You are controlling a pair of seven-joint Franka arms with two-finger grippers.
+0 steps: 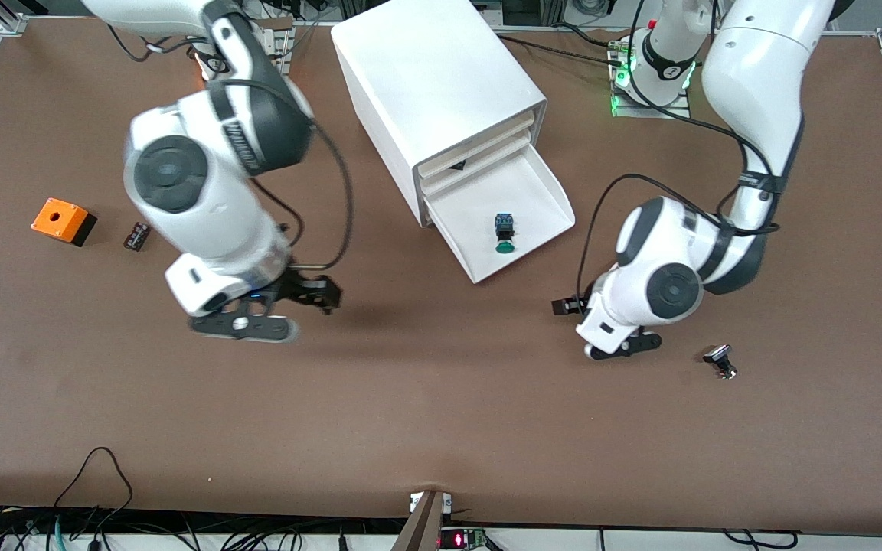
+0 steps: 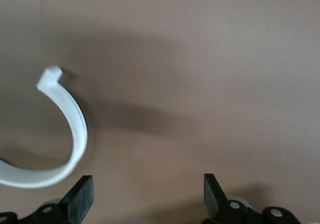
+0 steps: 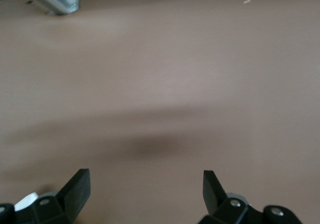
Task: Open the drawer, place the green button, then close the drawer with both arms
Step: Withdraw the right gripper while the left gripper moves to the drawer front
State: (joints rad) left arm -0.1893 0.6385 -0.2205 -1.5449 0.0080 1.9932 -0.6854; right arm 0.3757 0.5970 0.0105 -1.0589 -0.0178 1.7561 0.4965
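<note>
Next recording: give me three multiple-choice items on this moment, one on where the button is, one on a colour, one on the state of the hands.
1. Where is the button?
A. In the open drawer
B. On the table beside the orange box
C. In the left hand

2. What colour is the button's cap?
A. Red
B. Green
C. Yellow

3. What state are the two hands in?
A. Both shut on parts
B. The right hand shut on the button, the left open
C. Both open and empty

Key: 1 A, the button lies on the floor of the pulled-out drawer in the front view. 2 B, its round cap is green. 3 C, each wrist view shows its fingers spread with only bare table between them.
</note>
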